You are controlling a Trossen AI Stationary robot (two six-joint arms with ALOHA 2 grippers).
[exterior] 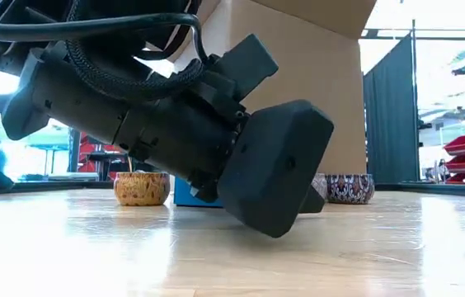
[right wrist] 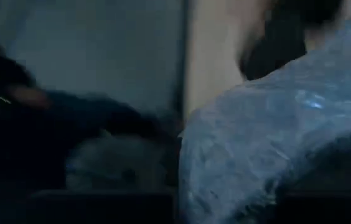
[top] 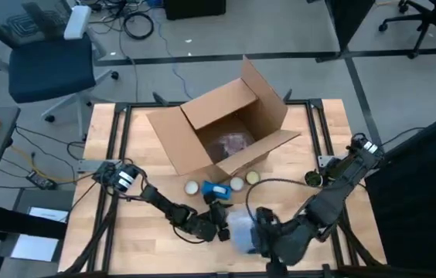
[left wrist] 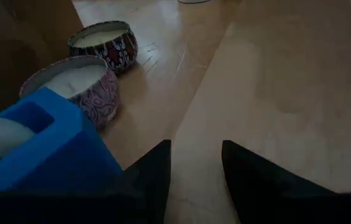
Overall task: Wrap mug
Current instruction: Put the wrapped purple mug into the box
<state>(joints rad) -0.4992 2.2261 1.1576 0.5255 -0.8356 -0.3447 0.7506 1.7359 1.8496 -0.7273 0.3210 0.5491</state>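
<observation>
A bundle of bubble wrap [top: 241, 232] lies on the table near its front edge; the mug is hidden. In the right wrist view the bundle [right wrist: 275, 124] fills the right half, close to the camera. My right gripper [top: 260, 238] is at the bundle's right side. My left gripper [top: 219, 225] is low over the table at the bundle's left side; its fingers stand open [left wrist: 195, 165] over bare wood. A blue box-shaped thing [left wrist: 45, 152] stands just beside the left fingers.
An open cardboard box [top: 222, 127] stands at the table's middle and far part. Several small candle tins [top: 192, 187] [top: 236, 184] [top: 252, 177] sit in front of it, next to the blue thing [top: 218, 189]. A dark arm body [exterior: 265, 173] fills the low view.
</observation>
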